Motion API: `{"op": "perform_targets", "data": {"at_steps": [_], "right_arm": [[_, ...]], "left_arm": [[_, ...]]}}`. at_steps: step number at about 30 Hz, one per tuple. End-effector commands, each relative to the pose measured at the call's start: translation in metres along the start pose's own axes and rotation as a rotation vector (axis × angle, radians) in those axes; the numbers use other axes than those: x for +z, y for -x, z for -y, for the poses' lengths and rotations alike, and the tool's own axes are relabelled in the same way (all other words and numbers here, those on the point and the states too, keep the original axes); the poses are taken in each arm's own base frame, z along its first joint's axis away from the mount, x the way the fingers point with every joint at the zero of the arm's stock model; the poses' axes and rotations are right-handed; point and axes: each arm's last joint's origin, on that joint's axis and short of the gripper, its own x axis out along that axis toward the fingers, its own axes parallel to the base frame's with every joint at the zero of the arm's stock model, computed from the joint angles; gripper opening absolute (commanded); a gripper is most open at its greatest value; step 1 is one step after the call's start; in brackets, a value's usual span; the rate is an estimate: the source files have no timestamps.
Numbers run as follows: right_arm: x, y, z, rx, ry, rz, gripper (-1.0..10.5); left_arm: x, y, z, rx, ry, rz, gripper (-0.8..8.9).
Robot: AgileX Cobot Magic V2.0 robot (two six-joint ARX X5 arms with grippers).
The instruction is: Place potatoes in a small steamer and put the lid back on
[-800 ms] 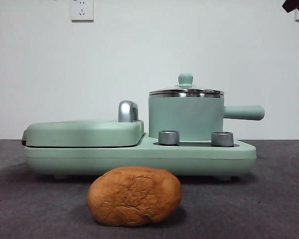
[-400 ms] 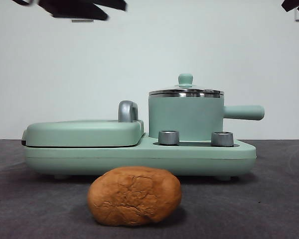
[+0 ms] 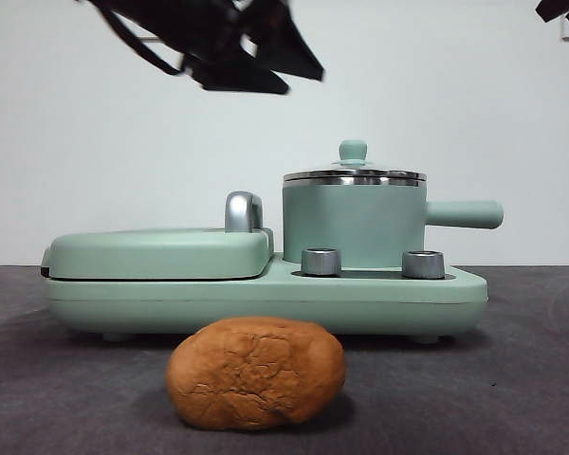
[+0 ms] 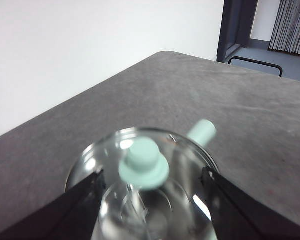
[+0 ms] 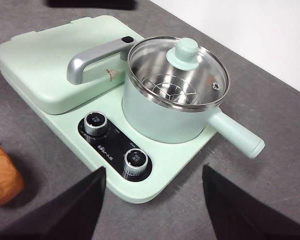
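Lid [image 4: 150, 200] beneath open left gripper [image 4: 152, 182]

Left gripper [image 4: 150, 182] high in air, jaws spread wide apart, tilted downward, holding nothing. Right gripper [image 5: 152, 172] raised well up, jaws also wide apart, nothing between them.

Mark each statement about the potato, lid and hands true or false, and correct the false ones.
1. The round glass lid sits on the mint-green cylindrical steamer pot. True.
2. The orange-brown cracked potato is inside the pot. False: it lies on the dark grey table in front of the appliance.
3. The left hand is open above the lid's knob. True.
4. The right hand grips the pot's handle. False: it is open, holding nothing.
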Motion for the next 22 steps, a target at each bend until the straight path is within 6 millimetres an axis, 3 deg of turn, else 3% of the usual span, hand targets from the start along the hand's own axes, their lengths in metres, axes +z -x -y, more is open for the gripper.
{"op": "perform_targets", "data": {"at_steps": [1, 7, 11, 22], "right_arm": [[0.005, 0.002, 0.001, -0.002, -0.007, 0.019, 3.0], [0.005, 0.002, 0.001, -0.002, -0.007, 0.018, 3.0], [0.005, 0.002, 0.001, -0.002, -0.007, 0.018, 3.0], [0.005, 0.002, 0.001, -0.003, -0.007, 0.018, 3.0]], "left_arm": [[0.006, -0.025, -0.003, -0.012, -0.001, 0.008, 3.02], [0.005, -0.067, -0.009, -0.03, 0.003, 0.002, 3.03], [-0.002, -0.085, -0.012, -0.036, 0.013, -0.012, 3.03], [-0.024, -0.097, -0.013, -0.048, 0.043, -0.105, 3.02]]}}
